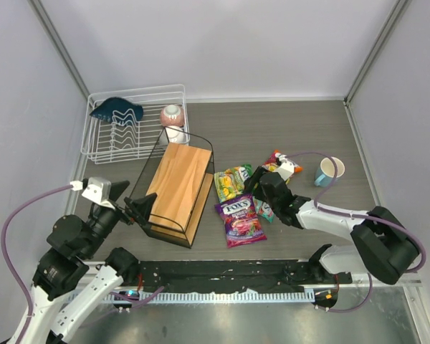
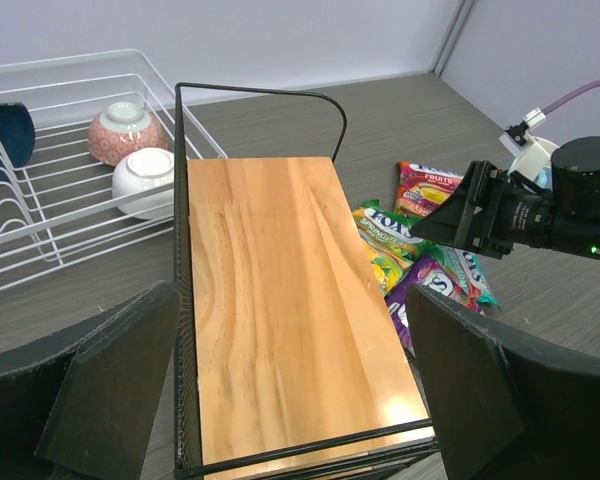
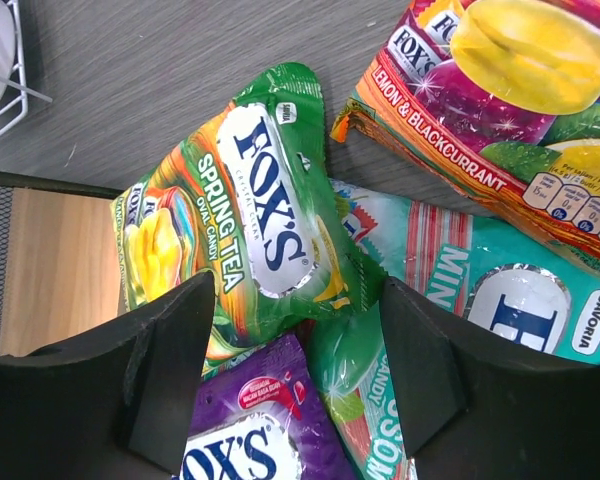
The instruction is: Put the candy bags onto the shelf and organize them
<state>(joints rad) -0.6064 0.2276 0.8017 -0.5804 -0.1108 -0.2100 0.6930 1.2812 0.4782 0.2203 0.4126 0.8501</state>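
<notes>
The four candy bags lie in a heap on the table right of the shelf: yellow-green, purple, orange-red and teal, partly hidden under my right arm. My right gripper is open just above the heap; in the right wrist view its jaws straddle the lower corner of the yellow-green bag, with the purple, teal and orange-red bags around. My left gripper is open at the shelf's near end, its jaws either side of the top board.
A white wire dish rack at the back left holds a dark blue dish, with a pink bowl and a white bowl at its right end. A light blue cup stands at the right. Walls enclose the table.
</notes>
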